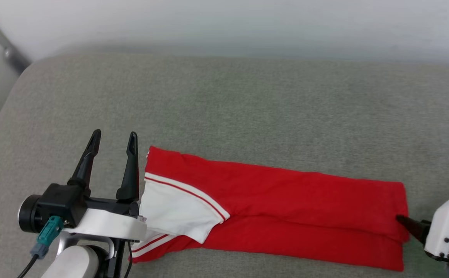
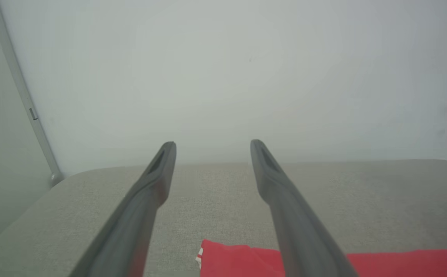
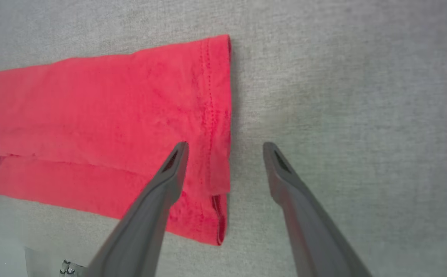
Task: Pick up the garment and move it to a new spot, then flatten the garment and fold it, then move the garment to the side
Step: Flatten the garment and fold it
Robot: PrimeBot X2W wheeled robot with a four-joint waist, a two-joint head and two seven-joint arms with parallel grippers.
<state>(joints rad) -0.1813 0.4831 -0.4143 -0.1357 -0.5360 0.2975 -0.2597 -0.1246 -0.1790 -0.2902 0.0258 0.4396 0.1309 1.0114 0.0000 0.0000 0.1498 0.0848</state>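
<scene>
Left gripper [image 1: 114, 134] agape, folded garment [image 1: 286, 200] beside, grey cushion [image 1: 247, 108], wall [image 1: 224, 23]

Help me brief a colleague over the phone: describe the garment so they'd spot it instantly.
A grey upholstered surface runs along a pale wall. Near its front edge lies the garment, folded into a long band. It is the one bright red thing there, with a white sleeve edged in red stripe at the robot's left end.
</scene>
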